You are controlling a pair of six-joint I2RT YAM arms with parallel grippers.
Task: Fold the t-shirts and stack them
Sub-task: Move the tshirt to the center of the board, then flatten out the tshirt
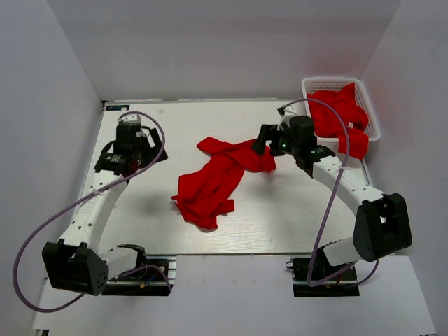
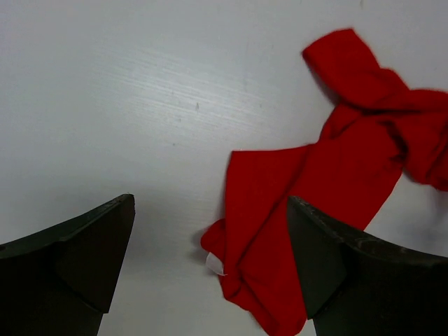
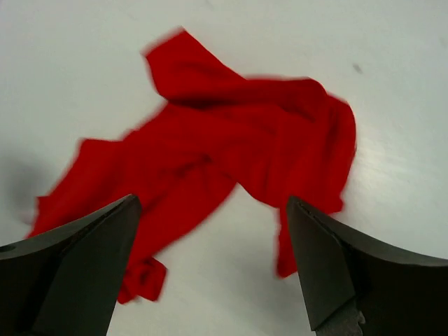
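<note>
Top view: 1 red t-shirt (image 1: 217,180) lies crumpled on the table (image 1: 210,126), center of frame, a long diagonal strip from lower left to upper right. More red t-shirts (image 1: 339,115) are heaped in the white lattice basket (image 1: 308,87) at the upper right, some cloth spilling over its near rim.

Right gripper (image 1: 264,142): just above the upper-right end of the loose t-shirt. In the right wrist view the right gripper (image 3: 210,203) has its jaws wide apart with nothing between them. The t-shirt (image 3: 231,154) is bunched on the table beyond the tips, slightly blurred.

Left gripper (image 1: 143,148): left side of frame, well apart from the cloth. In the left wrist view the left gripper (image 2: 210,203) also has jaws wide apart and holds nothing. The t-shirt (image 2: 329,182) fills the right half of that frame. A small white label (image 2: 214,263) shows at its lower-left edge.

Nothing is folded or stacked yet.
</note>
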